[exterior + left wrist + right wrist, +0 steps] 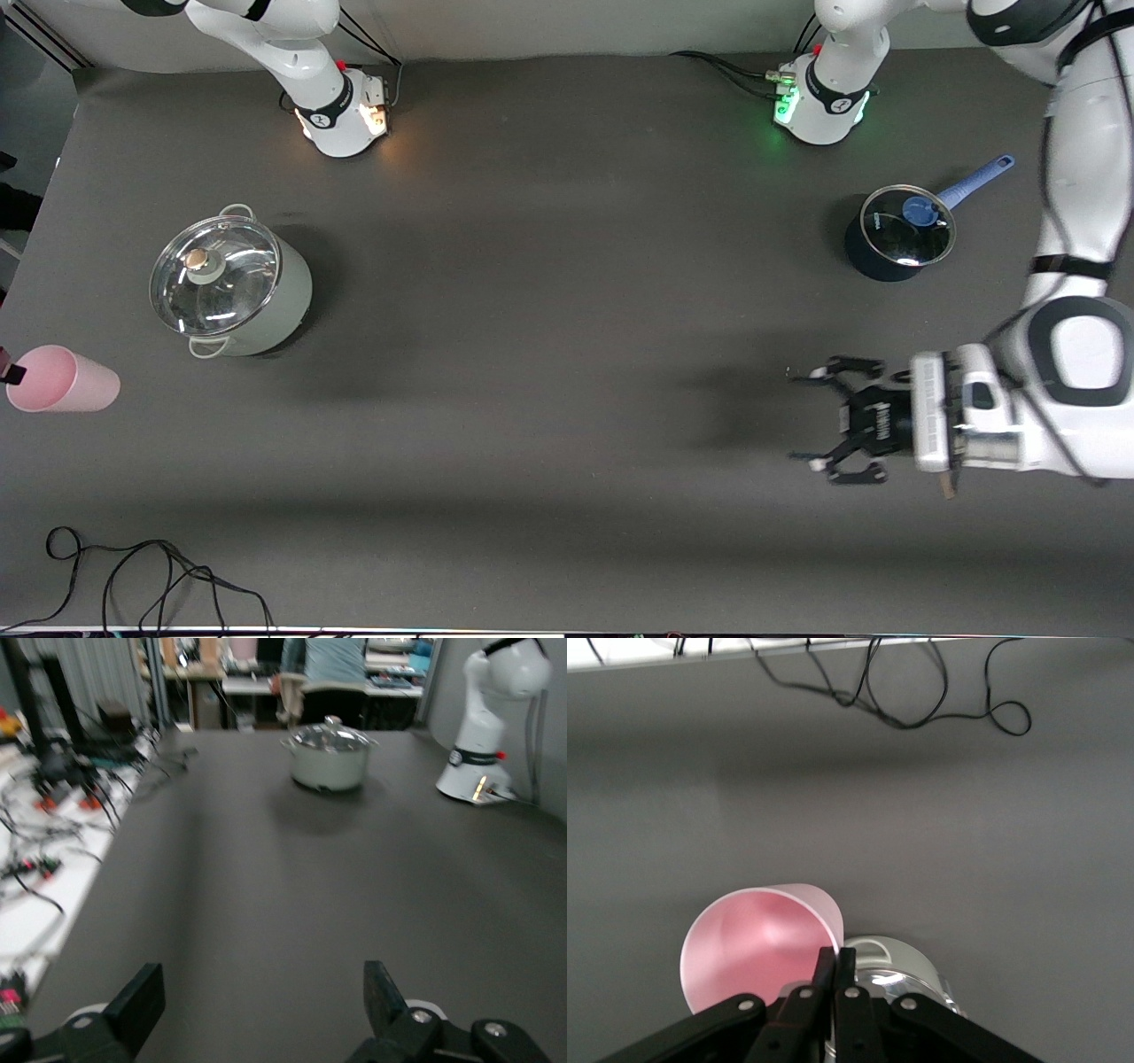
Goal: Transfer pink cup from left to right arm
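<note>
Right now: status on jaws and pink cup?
Left gripper open, empty, over bare table. Right gripper shut on pink cup rim, at the right arm's end. Nothing between them.

Pale pink cup [62, 379], deeper pink inside [757, 943], against dark charcoal-grey table [549, 292]. Sage-green pot [232, 283] under clear, silver-rimmed lid with tan knob [197, 259], toward the right arm's end. Navy saucepan [897, 235] with blue handle and blue lid knob, toward the left arm's end. White arms banded in black; amber light glowing at right arm's base [341, 111], green at left arm's base [819, 102]. Black left gripper [819, 416] on white wrist; black right gripper [833, 966]. Black cable [133, 576] looping along near edge.
</note>
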Motion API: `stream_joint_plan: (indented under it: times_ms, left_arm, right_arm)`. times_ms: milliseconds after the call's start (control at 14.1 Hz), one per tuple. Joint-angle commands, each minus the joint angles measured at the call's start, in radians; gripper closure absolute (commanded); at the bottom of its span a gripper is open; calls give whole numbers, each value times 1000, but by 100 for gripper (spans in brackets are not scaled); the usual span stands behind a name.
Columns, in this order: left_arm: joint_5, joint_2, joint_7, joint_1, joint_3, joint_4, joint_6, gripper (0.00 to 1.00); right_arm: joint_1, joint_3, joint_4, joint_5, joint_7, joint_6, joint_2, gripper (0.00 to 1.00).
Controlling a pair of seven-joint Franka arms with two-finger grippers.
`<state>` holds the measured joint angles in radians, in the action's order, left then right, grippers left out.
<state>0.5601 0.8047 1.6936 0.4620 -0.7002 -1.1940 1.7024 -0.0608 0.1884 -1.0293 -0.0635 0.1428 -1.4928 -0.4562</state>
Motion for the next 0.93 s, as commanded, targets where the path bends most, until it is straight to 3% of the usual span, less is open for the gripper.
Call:
stream_joint_plan:
  times_ms: [0,285,498,854]
  left_arm:
    - [-156,-128,-185,52,4,-42,-108,0]
    - [-365,-267,-489,115,4,-38,-257,0]
    - [-564,-370,-665,126,5,-38,-329,0]
    - [-614,-452,-1102,165,54,-36,-406,0]
  right_arm:
    - [0,-6,-58,16,55,-49,-7,100]
    - [12,-9,-222,5,60,-260,-19,100]
    - [15,-14,-278,-44,60,-395,-90,100]
    - [42,-17,-322,-119,61,-565,-213,100]
